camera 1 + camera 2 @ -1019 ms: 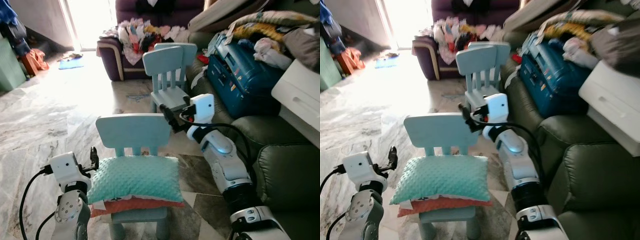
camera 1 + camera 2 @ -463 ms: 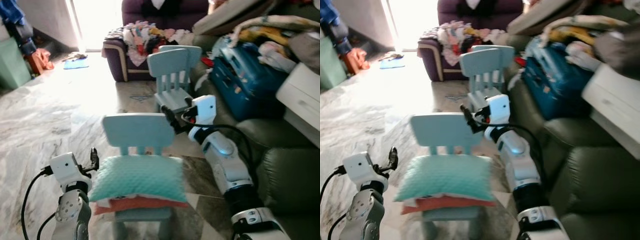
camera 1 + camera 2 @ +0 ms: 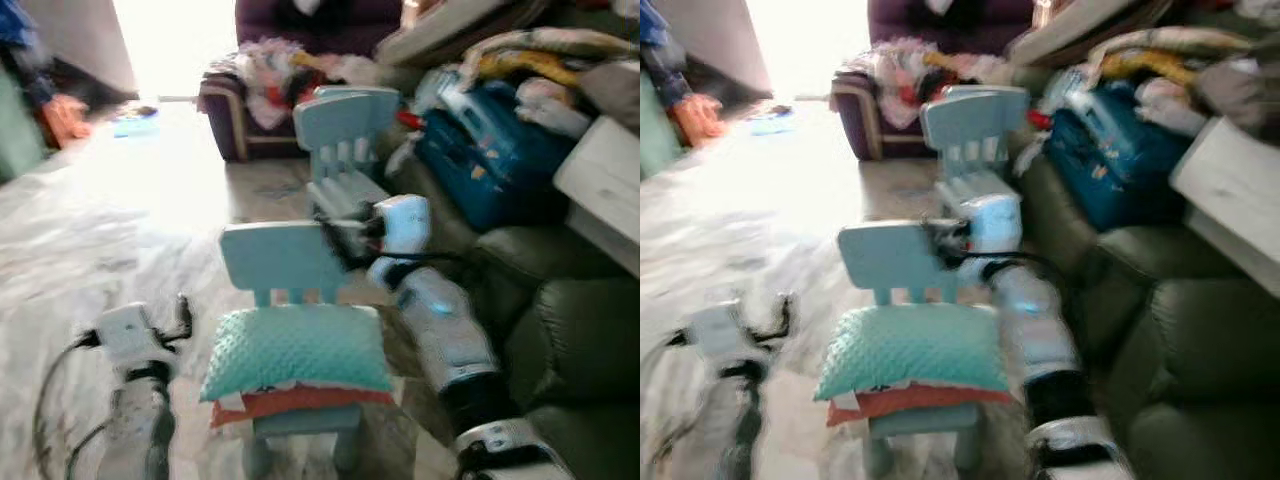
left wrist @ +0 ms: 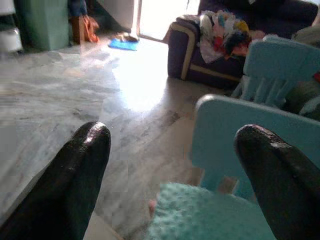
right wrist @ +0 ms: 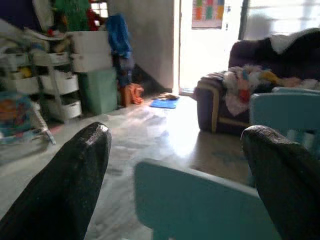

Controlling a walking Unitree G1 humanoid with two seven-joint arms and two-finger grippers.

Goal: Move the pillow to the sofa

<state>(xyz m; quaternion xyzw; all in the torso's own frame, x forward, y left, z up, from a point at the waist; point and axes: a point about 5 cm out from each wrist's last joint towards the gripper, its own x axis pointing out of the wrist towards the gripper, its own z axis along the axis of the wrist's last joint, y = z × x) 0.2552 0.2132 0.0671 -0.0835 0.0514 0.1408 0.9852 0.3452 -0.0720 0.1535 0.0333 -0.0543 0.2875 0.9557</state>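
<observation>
A teal bumpy pillow (image 3: 296, 350) lies on the seat of a small pale-blue chair (image 3: 280, 255), on top of an orange-red cushion (image 3: 300, 402). My left gripper (image 3: 182, 312) is open just left of the pillow, fingers pointing forward; in its wrist view the pillow (image 4: 210, 220) sits low between the fingers. My right gripper (image 3: 335, 238) is open at the right end of the chair's backrest, whose top edge (image 5: 200, 200) runs below its fingers. The dark green sofa (image 3: 575, 330) stands to my right.
A second pale-blue chair (image 3: 345, 140) stands behind the first. A blue suitcase (image 3: 480, 160), bedding and a white box (image 3: 605, 170) crowd the green sofa's far part. A purple sofa (image 3: 250, 120) piled with clothes is at the back. Open marble floor spreads left.
The whole view has shifted and blurred, so the camera is moving. The chair and pillow now sit a little further right in the picture. Both grippers stay open beside the chair.
</observation>
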